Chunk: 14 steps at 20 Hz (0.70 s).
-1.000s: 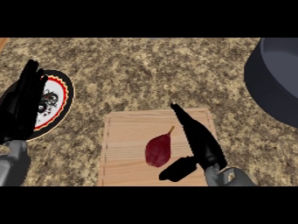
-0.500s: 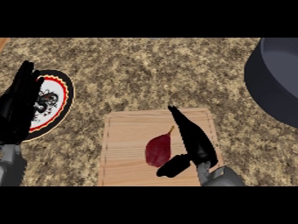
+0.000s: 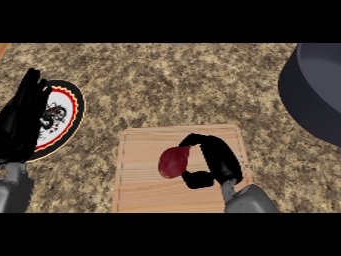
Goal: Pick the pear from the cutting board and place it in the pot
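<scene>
Curling round the red pear (image 3: 173, 164) on the cutting board (image 3: 140, 186), right robot hand (image 3: 222, 159), dark pot (image 3: 328, 102) well apart at right

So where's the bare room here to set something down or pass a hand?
Widest: counter above the cutting board, between plate and pot. Also counter between the board's right edge and the pot, and the board's lower left. Crowded: mid-board, where the right robot hand curls round the pear; left robot hand rests open over the plate.

The pear (image 3: 174, 163) lies on the cutting board (image 3: 145, 194); pot (image 3: 325, 95) far right, plate (image 3: 64, 119) left
</scene>
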{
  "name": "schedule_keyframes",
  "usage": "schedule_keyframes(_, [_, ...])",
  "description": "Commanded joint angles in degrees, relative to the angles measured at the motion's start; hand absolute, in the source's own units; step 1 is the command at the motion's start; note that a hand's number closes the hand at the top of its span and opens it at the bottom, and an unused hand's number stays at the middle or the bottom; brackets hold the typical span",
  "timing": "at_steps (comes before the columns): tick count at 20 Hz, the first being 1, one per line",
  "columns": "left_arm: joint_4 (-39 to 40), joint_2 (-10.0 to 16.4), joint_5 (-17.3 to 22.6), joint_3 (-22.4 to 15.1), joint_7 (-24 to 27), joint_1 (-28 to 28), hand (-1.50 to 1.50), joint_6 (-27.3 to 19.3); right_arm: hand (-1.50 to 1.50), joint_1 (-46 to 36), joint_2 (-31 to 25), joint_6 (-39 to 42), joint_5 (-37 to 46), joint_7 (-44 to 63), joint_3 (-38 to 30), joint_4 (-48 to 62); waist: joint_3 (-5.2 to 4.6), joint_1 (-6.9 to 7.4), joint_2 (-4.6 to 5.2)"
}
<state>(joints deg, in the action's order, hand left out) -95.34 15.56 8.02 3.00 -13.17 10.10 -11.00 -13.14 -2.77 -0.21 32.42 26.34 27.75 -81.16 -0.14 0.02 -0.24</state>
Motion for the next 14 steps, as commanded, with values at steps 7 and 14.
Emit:
schedule_keyframes(7, [1.4, -1.8, -2.2, 0.4, -1.5, 1.8, 0.0, 1.2, 1.5, -0.2, 2.7, 0.2, 3.0, -4.0, 0.7, 4.4, 0.15, 0.08, 0.22])
schedule_keyframes(14, [1.4, -1.2, -1.7, 1.8, -0.2, 0.5, 0.0, 1.0, 1.5, 8.1, -18.3, 15.3, 7.2, -15.2, 13.1, -12.5, 0.08, -1.23, -0.45])
